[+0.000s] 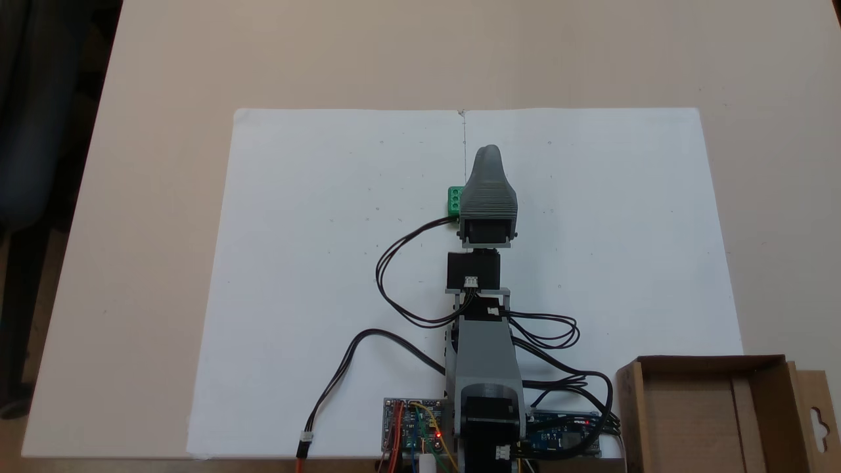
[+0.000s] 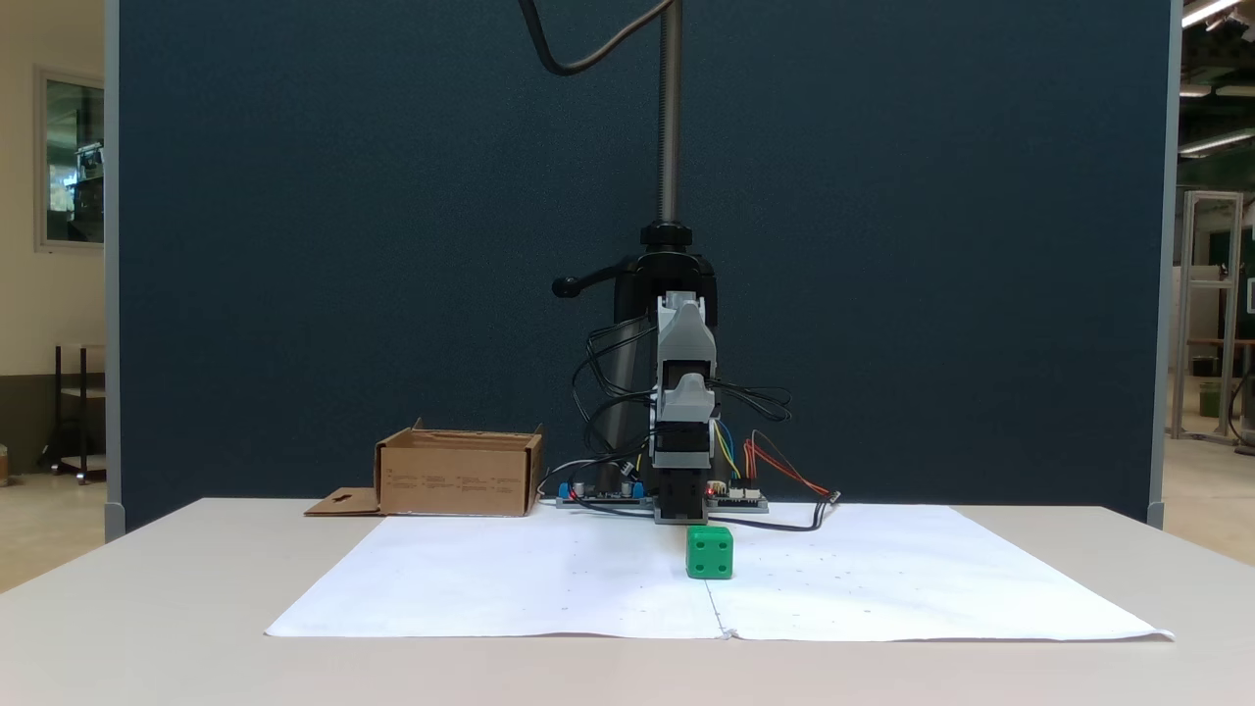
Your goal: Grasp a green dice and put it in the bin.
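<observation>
Claw (image 1: 487,157) reaching out over the white paper sheet (image 1: 315,263), grey shell covering the tips from above; jaw spread impossible to tell. Green dice (image 1: 454,201) lying on the sheet, just beside the claw housing on its left from above, partly tucked under it. Seen from the front (image 2: 710,551), sitting flat on the sheet before the arm. Bin (image 1: 713,414) standing well apart at the near right corner from above, on the sheet's corner, opening up. Wide bare paper on both sides. Black cables (image 1: 401,276) looping left of the arm.
</observation>
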Robot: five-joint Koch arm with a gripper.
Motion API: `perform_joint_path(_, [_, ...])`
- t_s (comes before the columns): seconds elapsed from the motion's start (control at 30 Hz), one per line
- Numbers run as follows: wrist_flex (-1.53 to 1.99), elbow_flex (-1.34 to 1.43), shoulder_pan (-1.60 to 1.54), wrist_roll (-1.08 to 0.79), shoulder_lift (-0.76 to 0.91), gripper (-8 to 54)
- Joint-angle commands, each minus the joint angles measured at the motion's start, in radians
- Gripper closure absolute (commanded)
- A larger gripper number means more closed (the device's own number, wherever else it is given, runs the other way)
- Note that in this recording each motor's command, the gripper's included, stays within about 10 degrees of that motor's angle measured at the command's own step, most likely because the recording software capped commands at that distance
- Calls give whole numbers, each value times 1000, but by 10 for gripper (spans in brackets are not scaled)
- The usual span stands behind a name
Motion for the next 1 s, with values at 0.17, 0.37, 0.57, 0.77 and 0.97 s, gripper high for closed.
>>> perform_joint_path(0.17, [-49, 67, 21, 51, 112, 8])
perform_joint_path(0.37, [-49, 67, 21, 51, 112, 8])
perform_joint_path(0.57, [-48, 67, 21, 48, 112, 9])
perform_joint_path(0.77, [-51, 67, 20, 54, 112, 8])
perform_joint_path(0.97, [-40, 67, 18, 48, 112, 12])
